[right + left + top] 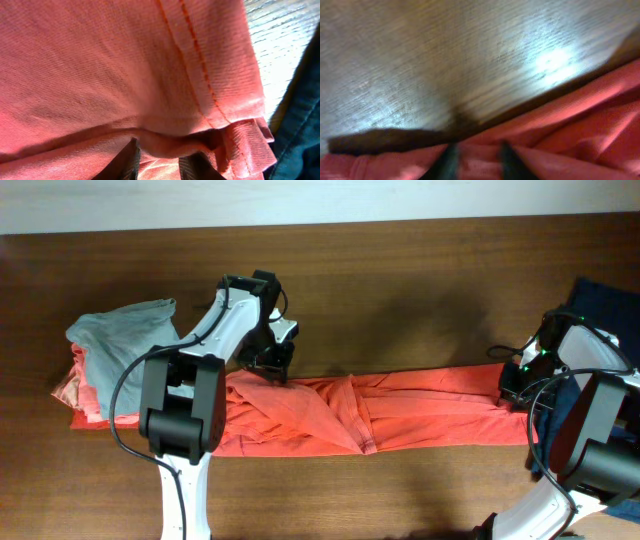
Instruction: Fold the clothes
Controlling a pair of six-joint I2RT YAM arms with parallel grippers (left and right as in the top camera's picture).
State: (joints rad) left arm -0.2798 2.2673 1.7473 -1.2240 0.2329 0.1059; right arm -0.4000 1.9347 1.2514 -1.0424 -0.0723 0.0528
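A coral-red T-shirt (400,415) lies stretched in a long band across the wooden table (400,290). My left gripper (272,368) sits at its far left edge. In the left wrist view the blurred fingers (479,162) are closing on a ridge of the red cloth (570,115). My right gripper (512,385) is at the shirt's right end. In the right wrist view its fingers (162,160) stand part open at a fold of the red cloth (100,65) near a stitched hem.
A pile at the far left has a pale grey-blue shirt (120,330) on top of coral-red garments (85,395). A dark navy garment (605,305) lies at the right edge, also seen in the right wrist view (305,115). The arm bases stand at the table's front.
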